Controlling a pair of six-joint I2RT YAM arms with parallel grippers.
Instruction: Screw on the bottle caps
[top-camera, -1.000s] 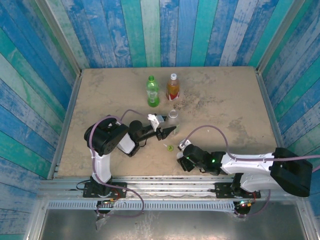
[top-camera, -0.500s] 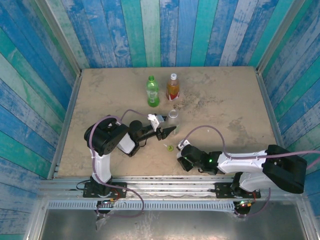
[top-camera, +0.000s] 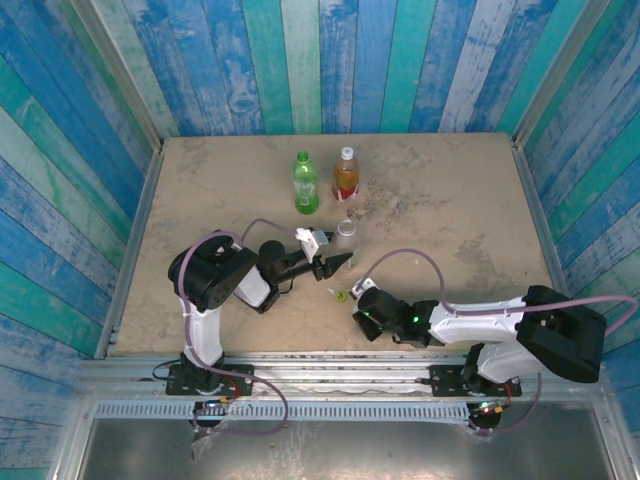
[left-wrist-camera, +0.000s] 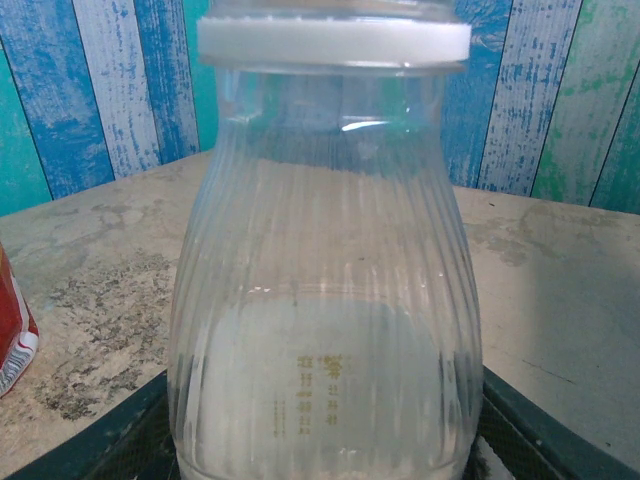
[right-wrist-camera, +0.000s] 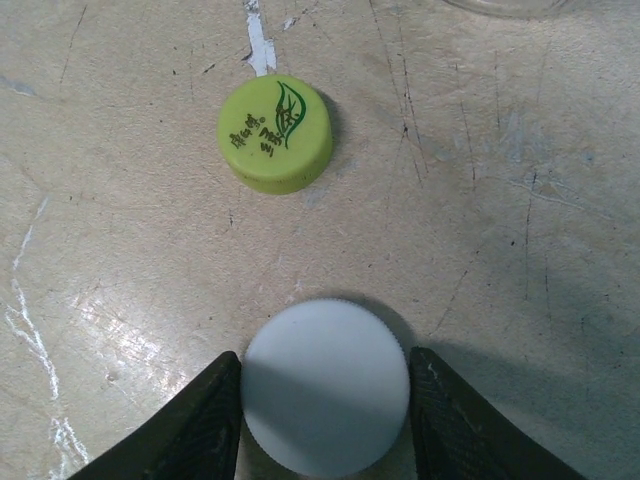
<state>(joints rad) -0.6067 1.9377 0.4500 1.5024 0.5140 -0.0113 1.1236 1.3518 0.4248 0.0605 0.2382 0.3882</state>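
The clear bottle (top-camera: 346, 234) stands upright mid-table, and my left gripper (top-camera: 338, 262) is shut on its lower body. In the left wrist view the clear bottle (left-wrist-camera: 325, 280) sits between the dark fingers (left-wrist-camera: 540, 432), with a white ring (left-wrist-camera: 333, 41) at its neck. A white cap (right-wrist-camera: 325, 388) lies flat on the table, and my right gripper (right-wrist-camera: 325, 405) is closing on it, a finger at each side. The yellow-green cap (right-wrist-camera: 275, 133) lies just beyond it and shows from above as the yellow-green cap (top-camera: 341, 295), beside my right gripper (top-camera: 358, 302).
The green bottle (top-camera: 305, 185) and the amber bottle (top-camera: 346, 176), which has a white top, stand side by side at the back of the table. A red label edge (left-wrist-camera: 12, 335) shows left of the clear bottle. Blue plank walls surround the sandy table (top-camera: 450, 210).
My right arm has slid a little left towards the caps. The left gripper and the clear bottle have stayed put.
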